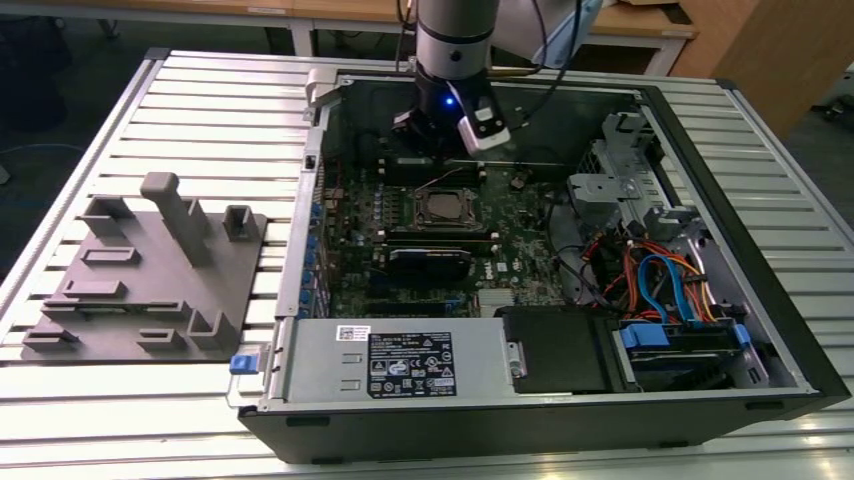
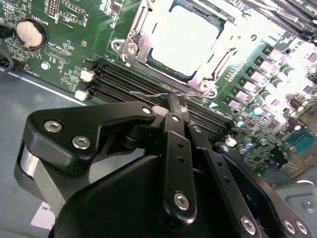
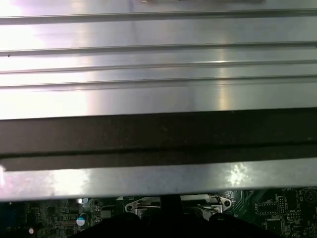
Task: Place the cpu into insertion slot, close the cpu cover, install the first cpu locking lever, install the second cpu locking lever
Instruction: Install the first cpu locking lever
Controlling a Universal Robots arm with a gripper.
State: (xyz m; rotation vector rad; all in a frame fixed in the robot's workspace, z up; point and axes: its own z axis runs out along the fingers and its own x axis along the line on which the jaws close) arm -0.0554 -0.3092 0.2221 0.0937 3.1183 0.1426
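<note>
- The grey fixture point(image 1: 140, 275) lies on the slatted worktop point(image 1: 200, 90) at 9 o'clock of the exterior view, well apart from the open case point(image 1: 787, 330).
- The slot point(image 1: 445, 207) sits near the middle of the green board point(image 1: 354, 250). In the second wrist view the cpu point(image 2: 182, 33) lies seated in it, its bright top showing through the cover point(image 2: 141, 37), which looks closed flat around it.
- The gripper point(image 2: 174, 106) stands at 12 o'clock of the slot in the exterior view. In the second wrist view its fingers point(image 2: 179, 106) are drawn narrow together, their tips at a thin wire lever point(image 2: 153, 93) beside the cover's edge and over the memory slots point(image 2: 124, 79). I cannot tell whether they pinch it or only touch it.
- Step in hand, as I judge it: working a locking lever.
- To do it well: keep the tips on the wire's bent end, push low and steadily, and sweep sideways so the wire passes under its retaining hook without slipping.
- Stay clear of the memory slots and the small parts point(image 2: 257, 74) at the socket's far side.
</note>
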